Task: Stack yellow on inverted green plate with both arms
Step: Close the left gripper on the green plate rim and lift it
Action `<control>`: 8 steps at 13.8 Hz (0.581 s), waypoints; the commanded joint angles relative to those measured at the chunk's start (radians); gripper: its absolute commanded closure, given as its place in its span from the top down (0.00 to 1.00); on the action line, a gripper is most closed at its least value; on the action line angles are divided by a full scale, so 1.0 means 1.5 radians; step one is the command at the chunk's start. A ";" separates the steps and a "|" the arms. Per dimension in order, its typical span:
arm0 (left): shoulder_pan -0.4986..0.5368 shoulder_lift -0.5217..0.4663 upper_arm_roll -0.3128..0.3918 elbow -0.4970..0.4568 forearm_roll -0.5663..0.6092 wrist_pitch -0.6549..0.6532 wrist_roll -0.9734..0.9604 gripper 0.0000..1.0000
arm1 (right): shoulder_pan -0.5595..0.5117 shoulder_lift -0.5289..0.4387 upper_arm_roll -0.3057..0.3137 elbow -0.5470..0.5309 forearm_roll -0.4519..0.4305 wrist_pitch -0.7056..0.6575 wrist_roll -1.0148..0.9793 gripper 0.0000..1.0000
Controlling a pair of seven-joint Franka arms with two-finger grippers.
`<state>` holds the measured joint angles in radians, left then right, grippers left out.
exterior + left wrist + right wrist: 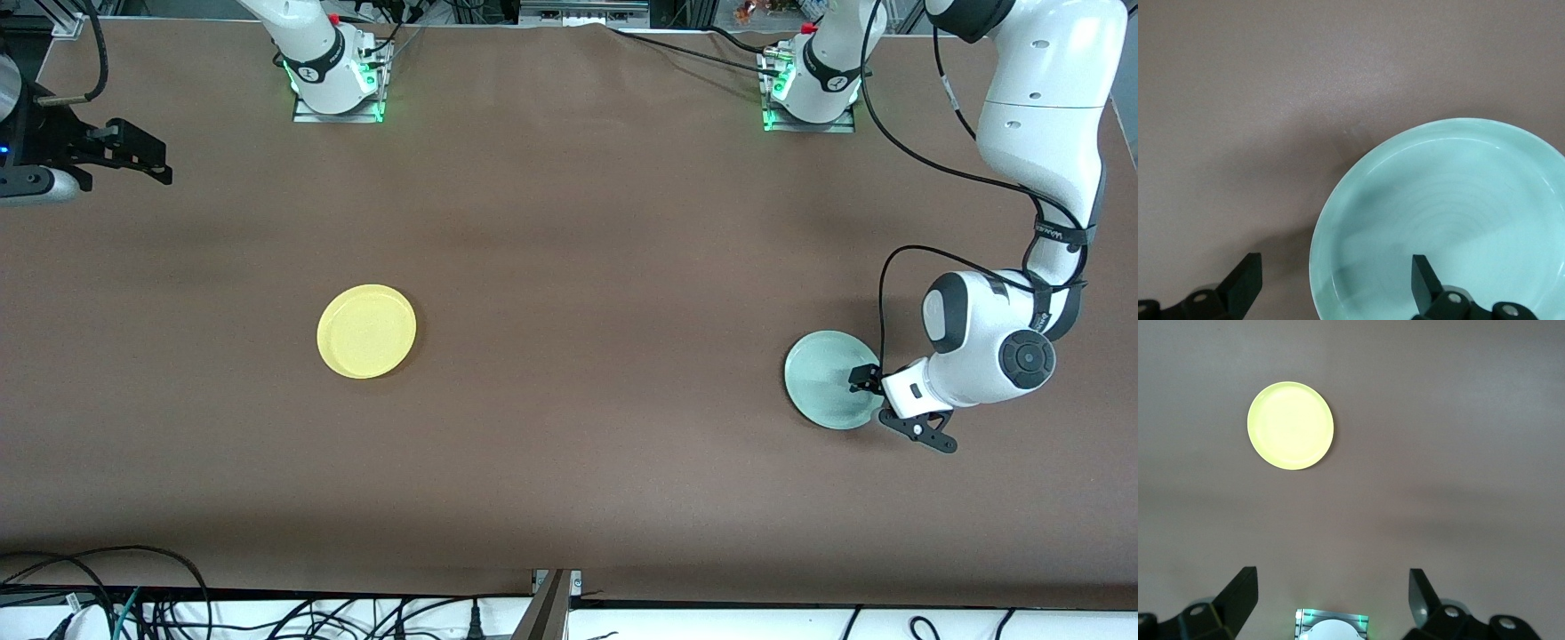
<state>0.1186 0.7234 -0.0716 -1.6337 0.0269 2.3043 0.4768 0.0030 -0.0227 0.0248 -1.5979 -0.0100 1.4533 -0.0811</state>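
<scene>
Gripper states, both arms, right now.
Left gripper: open, fingers straddling the rim of the round pale mint-green plate.
Right gripper: open, holding nothing, waiting at the right arm's end.

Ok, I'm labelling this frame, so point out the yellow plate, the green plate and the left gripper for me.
yellow plate (366,331): front view, middle of its face.
green plate (822,378): front view, bare inner face, clear of the gripper.
left gripper (1338,283): left wrist view, midway between its open fingertips, straddling the plate's rim.

one yellow plate (366,331), one green plate (827,378), two robot arms (1022,222)
</scene>
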 commanded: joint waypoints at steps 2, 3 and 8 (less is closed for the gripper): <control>0.003 0.017 -0.001 -0.001 0.013 0.009 0.016 0.47 | -0.004 0.012 0.002 0.019 -0.008 -0.012 -0.009 1.00; 0.005 0.018 -0.001 0.000 0.014 0.009 0.015 0.29 | -0.005 0.013 0.001 0.017 -0.007 -0.012 -0.008 1.00; -0.001 0.013 -0.001 0.001 0.014 0.000 0.015 0.00 | 0.002 0.017 -0.012 0.019 -0.005 -0.012 -0.004 1.00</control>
<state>0.1206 0.7498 -0.0709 -1.6319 0.0275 2.3111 0.4857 0.0019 -0.0101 0.0031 -1.5968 -0.0099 1.4533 -0.0855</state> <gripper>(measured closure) 0.753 0.000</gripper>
